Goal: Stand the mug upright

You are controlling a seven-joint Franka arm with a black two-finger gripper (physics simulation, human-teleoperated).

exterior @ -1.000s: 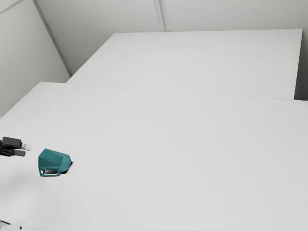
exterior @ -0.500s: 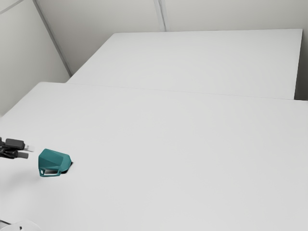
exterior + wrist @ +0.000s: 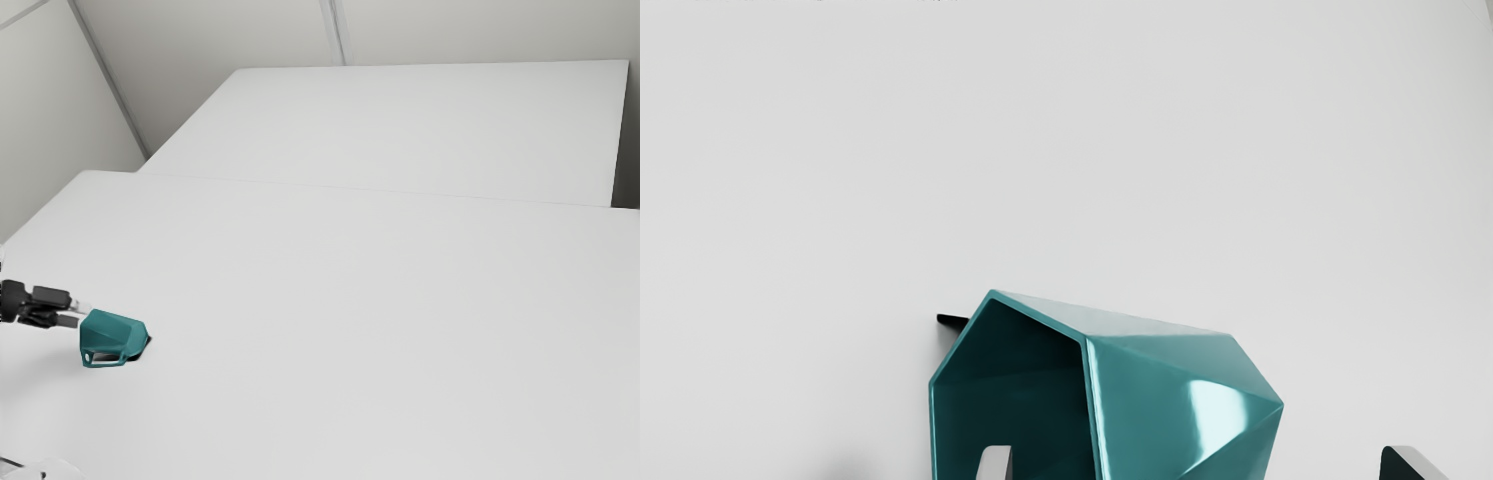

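**One mug [image 3: 113, 333] on its side, just beside your open tool [image 3: 83, 315]**

From the exterior view's left, your tool reaches in, its two fingers parted wide with nothing gripped between them. Next comes the teal, faceted mug, tipped over on the white tabletop [image 3: 350, 330], just beyond your fingertips; you can't tell there whether they touch it.

Up close, your wrist view has the mug's open mouth toward one finger [image 3: 995, 463], whose tip shows in front of the dark inside. The other finger [image 3: 1406, 467] stands past the mug's closed end, apart from it. A black sliver [image 3: 950, 320] pokes out behind the rim.
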